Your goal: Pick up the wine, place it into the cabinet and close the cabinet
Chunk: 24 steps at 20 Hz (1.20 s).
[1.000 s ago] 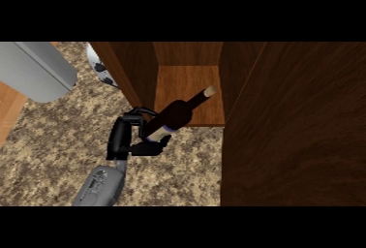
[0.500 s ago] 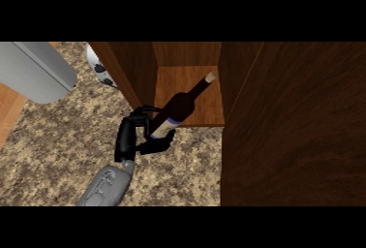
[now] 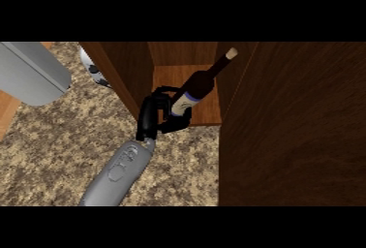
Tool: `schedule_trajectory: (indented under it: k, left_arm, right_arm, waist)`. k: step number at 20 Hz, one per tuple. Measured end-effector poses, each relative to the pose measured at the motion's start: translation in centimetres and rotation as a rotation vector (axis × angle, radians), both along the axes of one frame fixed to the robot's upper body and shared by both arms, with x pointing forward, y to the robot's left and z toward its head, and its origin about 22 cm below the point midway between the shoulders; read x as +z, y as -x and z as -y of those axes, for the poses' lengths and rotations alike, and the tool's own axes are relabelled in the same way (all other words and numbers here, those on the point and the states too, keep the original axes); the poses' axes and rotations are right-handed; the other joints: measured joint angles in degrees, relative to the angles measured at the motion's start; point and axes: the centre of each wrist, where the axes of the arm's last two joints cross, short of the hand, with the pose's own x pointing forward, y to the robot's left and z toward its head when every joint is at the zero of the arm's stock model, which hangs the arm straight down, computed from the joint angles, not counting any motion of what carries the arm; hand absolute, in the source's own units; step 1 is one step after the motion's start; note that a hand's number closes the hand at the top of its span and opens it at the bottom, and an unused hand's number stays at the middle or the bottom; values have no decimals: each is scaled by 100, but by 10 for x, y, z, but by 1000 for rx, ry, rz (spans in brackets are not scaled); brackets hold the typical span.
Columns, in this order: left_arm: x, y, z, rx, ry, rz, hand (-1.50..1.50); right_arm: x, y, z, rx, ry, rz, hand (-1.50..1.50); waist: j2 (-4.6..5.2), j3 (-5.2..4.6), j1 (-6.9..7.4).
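The wine bottle (image 3: pixel 196 91) is dark with a pale label and a light cap. It lies tilted, neck pointing up and right into the open wooden cabinet (image 3: pixel 169 77), over the shelf floor. My left hand (image 3: pixel 151 114) is shut on its lower body at the cabinet's front edge, fingers curled round the label. The forearm (image 3: pixel 118 169) comes in from the lower edge. The bottle's base is hidden by the hand. No right hand shows.
The cabinet's open dark door (image 3: pixel 293 126) fills the right side. The cabinet's left wall (image 3: pixel 125 72) stands beside my hand. A grey appliance (image 3: pixel 28 72) sits at the upper left, with a black-and-white object (image 3: pixel 93 70) behind the wall. Speckled counter (image 3: pixel 57 145) lies below.
My left hand has carried the bottle up and right, deeper into the cabinet. The neck now reaches further in along the door's edge.
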Motion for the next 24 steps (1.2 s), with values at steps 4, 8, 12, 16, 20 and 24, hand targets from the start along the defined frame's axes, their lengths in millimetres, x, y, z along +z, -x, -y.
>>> schedule_trajectory:
  k: [4, 8, 12, 16, 20, 24]
  left_arm:
    - [3, -18, 13, 2, -68, -11, 150]
    - [-4, -28, 14, 14, -118, -32, 150]
    - [-11, -36, 10, 45, -145, -54, 150]
    - [-16, -41, 6, 72, -159, -70, 150]
    - [-16, -50, -2, 118, -151, -82, 150]
    - [-19, -54, -9, 149, -140, -69, 150]
  right_arm:
    - [0, 1, 6, 0, 19, 8, -150]
    - [1, 1, 9, 5, 27, 13, -150]
    - [0, 0, 3, 32, 1, 10, -150]
    - [0, -3, 4, 35, -6, 23, -150]
    - [1, -3, 5, 40, 0, 14, -150]
    - [1, -3, 5, 44, -4, 12, -150]
  waist:
    - [17, -3, -40]
    - [34, -5, -66]
    - [60, -10, -138]
    - [67, -9, -183]
    - [79, -10, -186]
    - [92, -12, -226]
